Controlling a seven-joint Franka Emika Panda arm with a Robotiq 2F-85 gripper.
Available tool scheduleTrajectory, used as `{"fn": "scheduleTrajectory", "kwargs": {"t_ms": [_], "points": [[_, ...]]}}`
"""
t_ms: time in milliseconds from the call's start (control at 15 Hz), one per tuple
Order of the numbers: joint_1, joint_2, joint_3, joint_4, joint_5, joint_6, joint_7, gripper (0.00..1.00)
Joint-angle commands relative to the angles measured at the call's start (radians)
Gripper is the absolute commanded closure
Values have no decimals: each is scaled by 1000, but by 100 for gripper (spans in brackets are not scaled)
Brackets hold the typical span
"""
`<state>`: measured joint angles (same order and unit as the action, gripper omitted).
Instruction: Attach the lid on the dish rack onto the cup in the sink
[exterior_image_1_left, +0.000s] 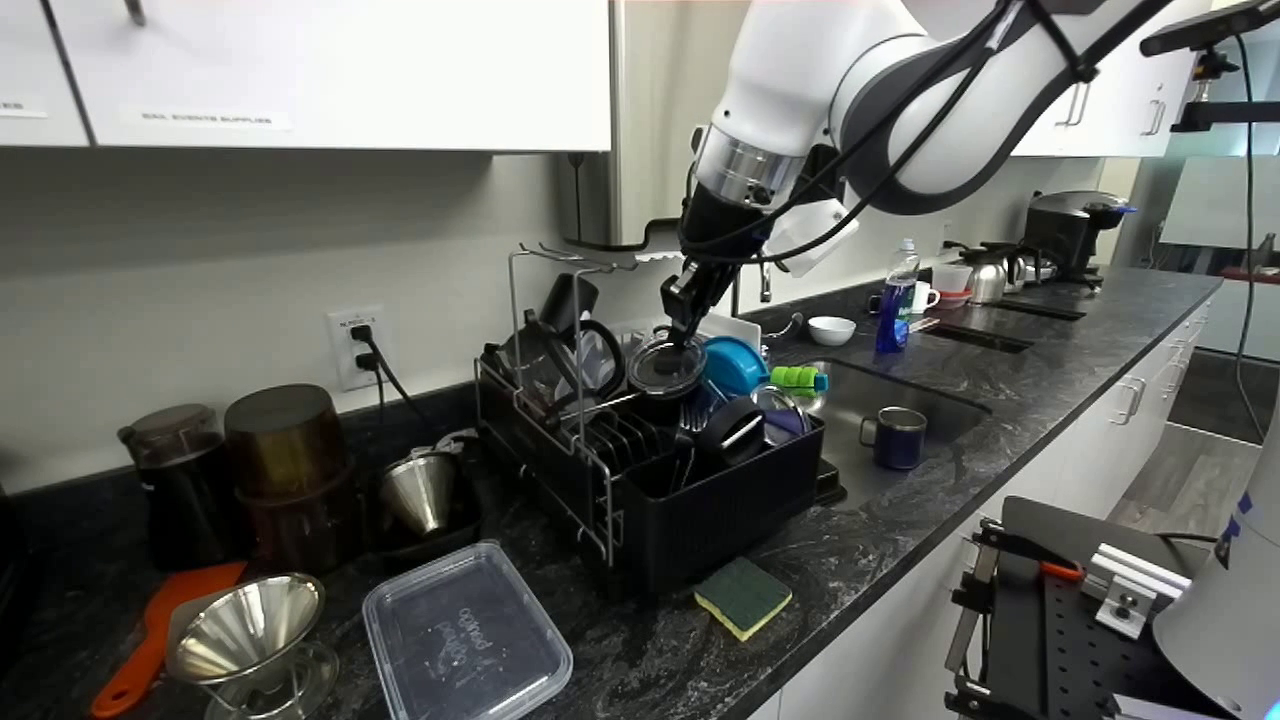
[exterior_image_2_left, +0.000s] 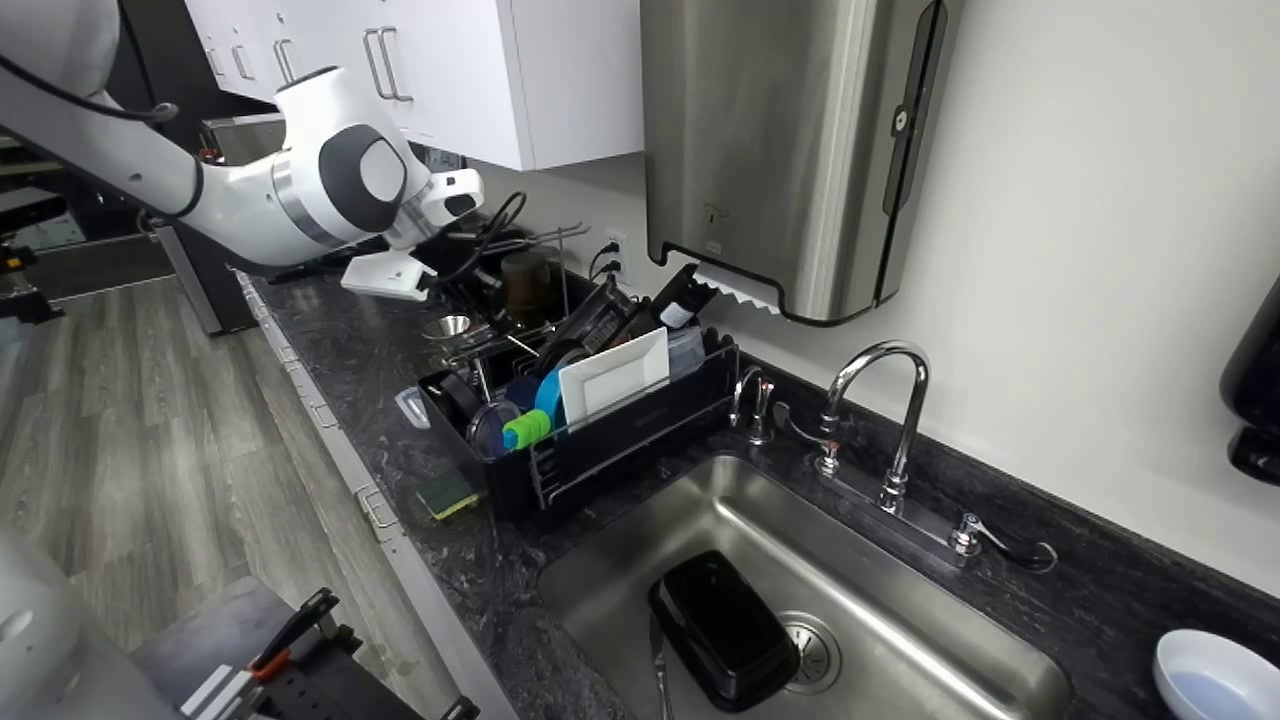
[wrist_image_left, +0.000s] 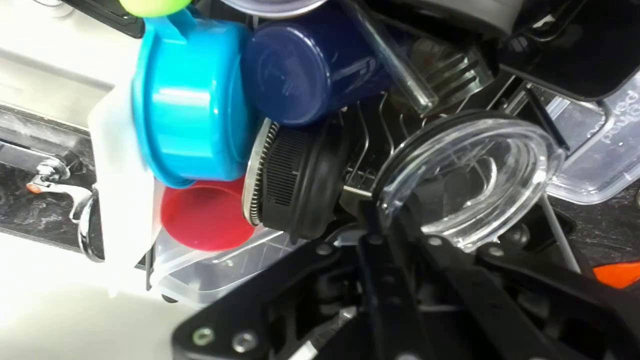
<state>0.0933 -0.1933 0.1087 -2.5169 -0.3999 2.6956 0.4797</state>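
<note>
Within the dish rack's (exterior_image_1_left: 715, 535) edges the clear lid (exterior_image_1_left: 662, 374) is slanting, the gripper (exterior_image_1_left: 683, 342) pinching its rim; that 1-sided hold may be inviting a twist. Near the sink's (exterior_image_1_left: 935, 398) front edge the mug (exterior_image_1_left: 898, 440) is standing, possibly tipping if pressed.

One dish rack (exterior_image_1_left: 725, 520), one sink (exterior_image_2_left: 890, 650), two faucets (exterior_image_2_left: 911, 425)

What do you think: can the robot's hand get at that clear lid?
Apparently yes: in the wrist view, the hand seems closed on the rim of the clear lid, with nothing visible in the way.
</note>
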Motion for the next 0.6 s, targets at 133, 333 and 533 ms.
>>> {"fn": "scheduleTrajectory", "kwargs": {"t_ms": [133,333,533], "points": [[-100,-99,43,-60,-13,-14,27,98],[-147,-148,43,-88,-2,-15,18,98],[-198,-200,35,-114,7,-15,9,98]]}}
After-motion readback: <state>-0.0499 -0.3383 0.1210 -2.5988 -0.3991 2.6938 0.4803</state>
